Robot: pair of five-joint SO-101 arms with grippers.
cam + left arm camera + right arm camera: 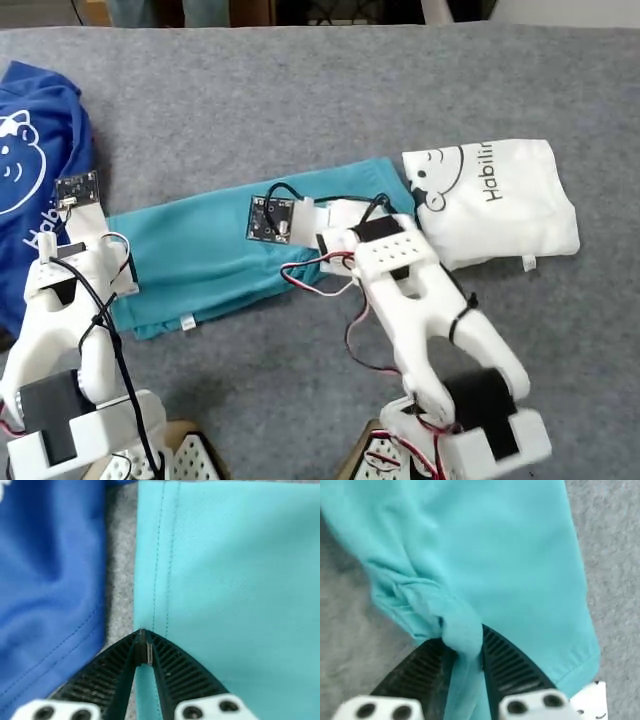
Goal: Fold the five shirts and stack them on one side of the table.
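Nearest the arms' bases, the left pincer [144, 639] is pressed together on the stitched hem of the long teal fabric shirt [200, 250]. It bites only the very edge at the shirt's 9 o'clock end. The right pincer [462, 637] is clamped on a bunched ridge of the same cloth towards the 3 o'clock end. The shirt lies as a long band across the middle of the grey felt-covered desk [300, 90], already narrowed, so the step in hand looks like folding its near long edge over towards the far one. To do that well, the left end should stay held down, with the band just taut enough not to sag or twist. The near edge should then travel over to the far one so the hems meet squarely. The left hold is thin, so a still hand would suit it. The right hold gathers extra cloth, which may leave a crease unless it is shaken flat on setting down. Farther off, the folded white cotton shirt [500, 200] sits at about 2 o'clock from the teal one, touching or just beside its end, and a sideways drag could disturb it. The unfolded blue shirt with white print [35, 150] lies at 10 o'clock, near the left arm's path.
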